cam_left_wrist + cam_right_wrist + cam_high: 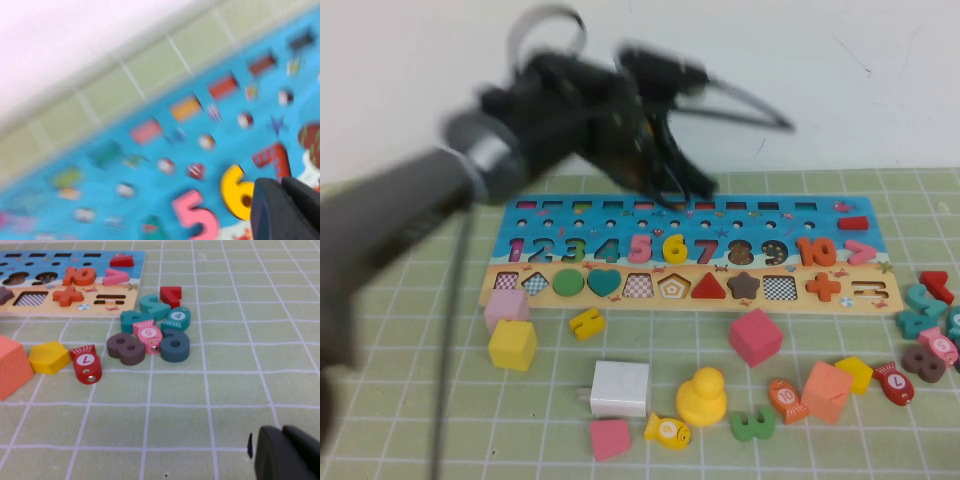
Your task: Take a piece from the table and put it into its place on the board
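One board [520,215] lies on one desk [420,400], and its blue part holds ten numerals, among them a single yellow 6 [674,248]. The tan strip carries five seated shapes: circle, heart, triangle, star and plus. Four cubes sit loose: pale pink cube [506,305], yellow cube [512,345], red cube [755,336] and orange cube [826,390]. There is one yellow duck [701,396]. Five fish tokens show: yellow fish [667,431], orange fish [786,398], red fish [86,363], pink fish [148,335], teal fish [178,316]. Two hands count: the left hand [690,183] above the board, the right hand [287,452] low over the desk.
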Tool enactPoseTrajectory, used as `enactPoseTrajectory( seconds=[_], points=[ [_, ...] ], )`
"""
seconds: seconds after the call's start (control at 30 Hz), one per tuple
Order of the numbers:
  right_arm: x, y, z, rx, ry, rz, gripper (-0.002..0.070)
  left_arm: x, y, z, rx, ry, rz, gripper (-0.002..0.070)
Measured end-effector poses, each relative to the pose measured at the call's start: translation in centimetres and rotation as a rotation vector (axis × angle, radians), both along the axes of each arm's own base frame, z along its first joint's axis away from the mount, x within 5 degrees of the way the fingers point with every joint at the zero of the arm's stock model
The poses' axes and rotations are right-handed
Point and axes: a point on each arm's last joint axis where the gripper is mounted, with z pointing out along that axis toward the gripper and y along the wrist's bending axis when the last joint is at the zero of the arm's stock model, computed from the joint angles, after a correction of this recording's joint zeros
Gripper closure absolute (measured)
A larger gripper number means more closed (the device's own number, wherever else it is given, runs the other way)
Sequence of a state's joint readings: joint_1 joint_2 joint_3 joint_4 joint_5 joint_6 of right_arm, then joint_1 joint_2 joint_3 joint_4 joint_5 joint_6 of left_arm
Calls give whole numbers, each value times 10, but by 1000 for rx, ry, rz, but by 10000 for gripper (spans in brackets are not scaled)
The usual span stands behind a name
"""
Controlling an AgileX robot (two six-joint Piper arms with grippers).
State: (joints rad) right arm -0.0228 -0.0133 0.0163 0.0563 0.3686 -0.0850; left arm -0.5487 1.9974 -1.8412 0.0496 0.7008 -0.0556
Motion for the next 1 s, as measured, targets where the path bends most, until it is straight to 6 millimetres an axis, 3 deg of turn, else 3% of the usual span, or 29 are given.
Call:
enactPoseTrajectory(
  seconds=[0.17,0.3,0.4,0.47,0.53,0.67,0.73,1.0],
  points=[
    [0,0,0,0,0,0,679,-36,33,89,5,-212,36,675],
    [0,0,0,0,0,0,679,-79,68,155,17,-366,76,676],
    [0,0,0,0,0,0,679,-117,97,188,8,-456,121,676],
    [0,0,0,0,0,0,679,-141,113,197,-23,-506,148,677],
    [0,0,0,0,0,0,679,-167,129,197,-60,-556,160,676],
    [0,0,0,0,0,0,679,-213,156,170,-124,-589,167,676],
    [0,0,0,0,0,0,679,-231,166,146,-143,-592,165,676],
    [0,0,0,0,0,0,679,-260,180,59,-145,-435,168,677]
  ],
)
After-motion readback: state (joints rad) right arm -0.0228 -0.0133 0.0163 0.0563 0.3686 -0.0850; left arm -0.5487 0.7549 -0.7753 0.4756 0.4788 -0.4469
